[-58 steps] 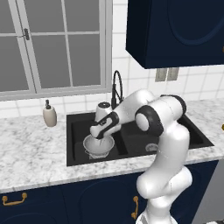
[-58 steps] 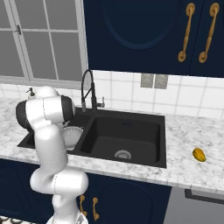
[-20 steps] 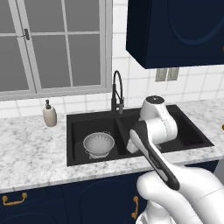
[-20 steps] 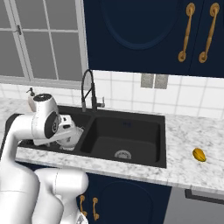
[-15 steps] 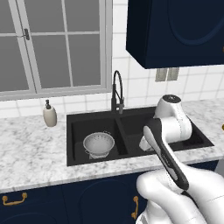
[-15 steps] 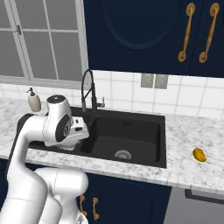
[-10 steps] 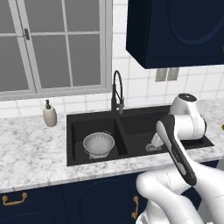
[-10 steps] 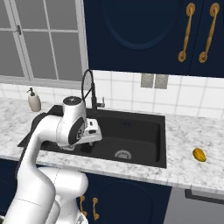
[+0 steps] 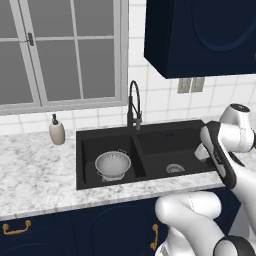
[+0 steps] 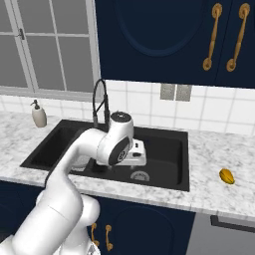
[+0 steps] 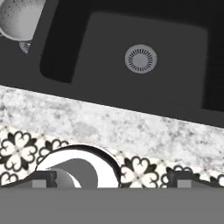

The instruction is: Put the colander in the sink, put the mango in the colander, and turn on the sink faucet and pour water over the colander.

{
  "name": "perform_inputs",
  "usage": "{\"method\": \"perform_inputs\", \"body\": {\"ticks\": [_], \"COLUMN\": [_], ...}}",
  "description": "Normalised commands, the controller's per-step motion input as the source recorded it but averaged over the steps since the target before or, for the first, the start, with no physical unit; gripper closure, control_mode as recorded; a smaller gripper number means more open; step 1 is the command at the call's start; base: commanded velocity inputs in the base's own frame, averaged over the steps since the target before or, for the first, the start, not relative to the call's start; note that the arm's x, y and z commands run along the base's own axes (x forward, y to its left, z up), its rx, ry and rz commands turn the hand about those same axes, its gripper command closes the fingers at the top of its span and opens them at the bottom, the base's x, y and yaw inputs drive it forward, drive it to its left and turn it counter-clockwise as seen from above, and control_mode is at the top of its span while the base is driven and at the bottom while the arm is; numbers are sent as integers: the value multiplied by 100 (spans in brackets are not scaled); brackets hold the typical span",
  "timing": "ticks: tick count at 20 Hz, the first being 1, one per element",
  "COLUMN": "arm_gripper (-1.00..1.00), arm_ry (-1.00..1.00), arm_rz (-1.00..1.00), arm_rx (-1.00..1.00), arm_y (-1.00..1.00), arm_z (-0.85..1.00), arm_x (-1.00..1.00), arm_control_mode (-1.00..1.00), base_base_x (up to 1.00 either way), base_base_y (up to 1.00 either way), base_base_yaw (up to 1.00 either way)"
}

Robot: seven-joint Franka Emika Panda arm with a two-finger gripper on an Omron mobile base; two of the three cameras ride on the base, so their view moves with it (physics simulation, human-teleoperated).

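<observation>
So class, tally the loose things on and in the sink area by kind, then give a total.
Colander: 1
Mango: 1
Soap bottle: 1
Total: 3

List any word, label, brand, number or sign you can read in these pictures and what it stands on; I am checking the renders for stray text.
None: there is no readable text.
The beige soap dispenser bottle has no label.
The silver-grey perforated metal colander, the matte black double-basin sink and the tall black gooseneck faucet bear no marks.
The grey wall outlet plates are blank.
</observation>
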Motion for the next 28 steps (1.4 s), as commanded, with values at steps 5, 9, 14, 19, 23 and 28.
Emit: {"method": "perform_inputs", "body": {"ticks": [5, 9, 14, 19, 23, 28], "arm_gripper": [-100, -100, -100, -100, -100, -100], "arm_ry": [6, 0, 0, 0, 0, 0], "arm_rz": [-24, -25, -17, -11, -7, -2], "arm_rx": [0, 0, 0, 0, 0, 0], "arm_y": [-63, -59, -82, -79, -76, -67], "arm_z": [0, -19, -20, -10, -3, -1], "arm_x": [34, 15, 10, 19, 28, 34], "arm_control_mode": [-100, -100, -100, -100, -100, -100], "base_base_x": [0, 0, 0, 0, 0, 0], "base_base_y": [0, 0, 0, 0, 0, 0], "base_base_yaw": [0, 0, 0, 0, 0, 0]}}
